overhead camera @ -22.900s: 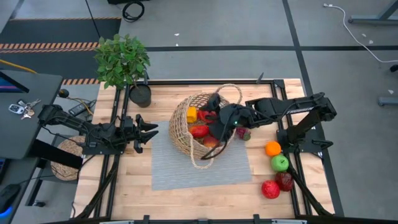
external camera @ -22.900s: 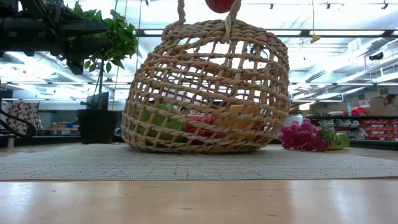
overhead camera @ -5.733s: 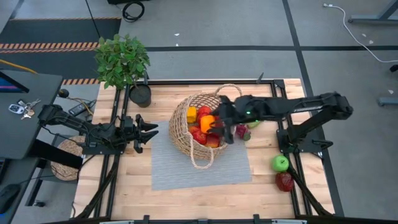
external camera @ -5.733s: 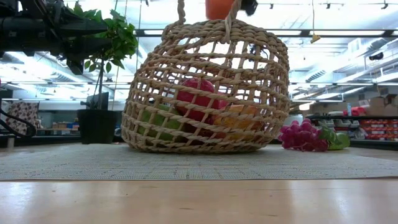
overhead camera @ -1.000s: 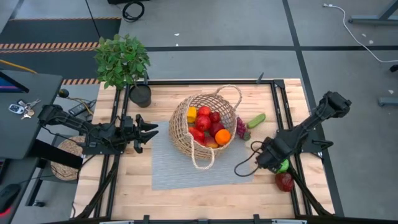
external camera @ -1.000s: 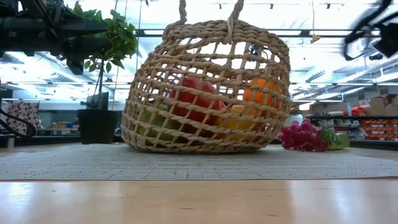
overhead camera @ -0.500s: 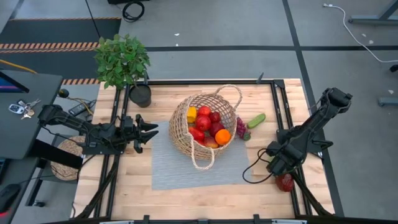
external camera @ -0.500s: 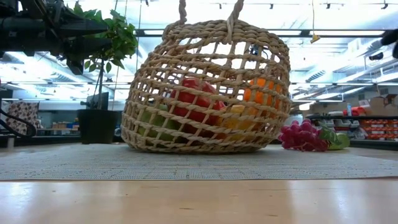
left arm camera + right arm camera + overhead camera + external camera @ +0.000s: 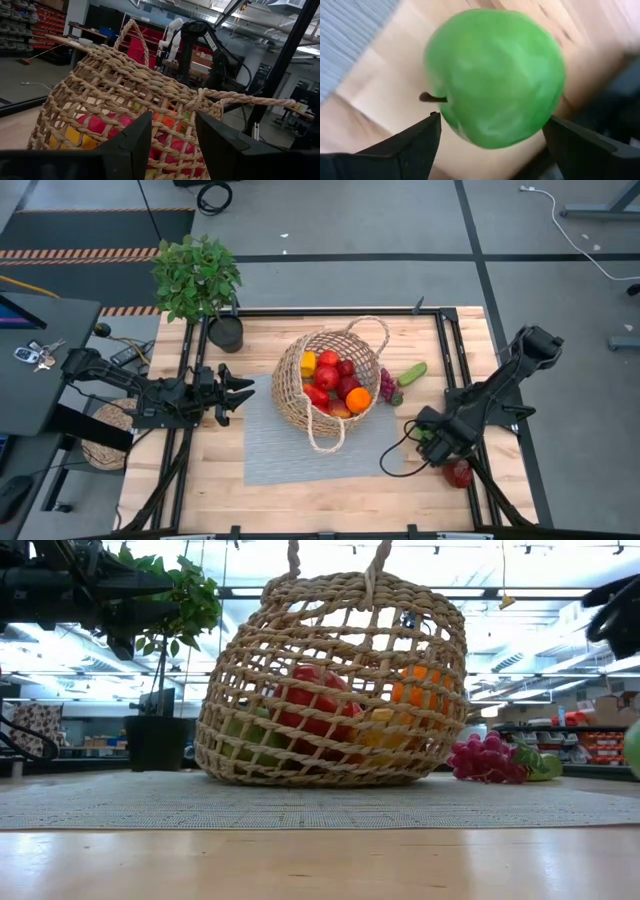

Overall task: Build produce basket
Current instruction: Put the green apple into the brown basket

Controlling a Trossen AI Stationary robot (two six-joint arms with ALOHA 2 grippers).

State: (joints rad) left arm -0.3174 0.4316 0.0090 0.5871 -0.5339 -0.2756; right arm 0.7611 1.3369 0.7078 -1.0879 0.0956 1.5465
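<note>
The wicker basket (image 9: 330, 385) stands on a grey mat (image 9: 300, 460) and holds red apples, an orange and a yellow pepper (image 9: 335, 380). It also shows in the low view (image 9: 330, 680) and the left wrist view (image 9: 125, 100). My right gripper (image 9: 428, 442) is near the mat's right edge, shut on a green apple (image 9: 495, 75). A sliver of the apple shows in the low view (image 9: 634, 750). My left gripper (image 9: 235, 393) waits open, left of the basket. My right gripper pinches the green apple between its two fingers, one fingertip (image 9: 432, 125) on each side of the apple's body (image 9: 451, 117). The stem (image 9: 432, 98) points sideways. The fingers come from above. I cannot tell whether the apple is clear of the table.
Purple grapes (image 9: 387, 387) and a green cucumber (image 9: 411, 373) lie on the wood right of the basket. A dark red apple (image 9: 458, 473) lies at the near right by the table's frame. A potted plant (image 9: 225, 330) stands at the far left.
My right gripper has gone toward the near right corner over the green apple, then shifted back toward the table's left. The green apple has come into the low view at its right edge.
</note>
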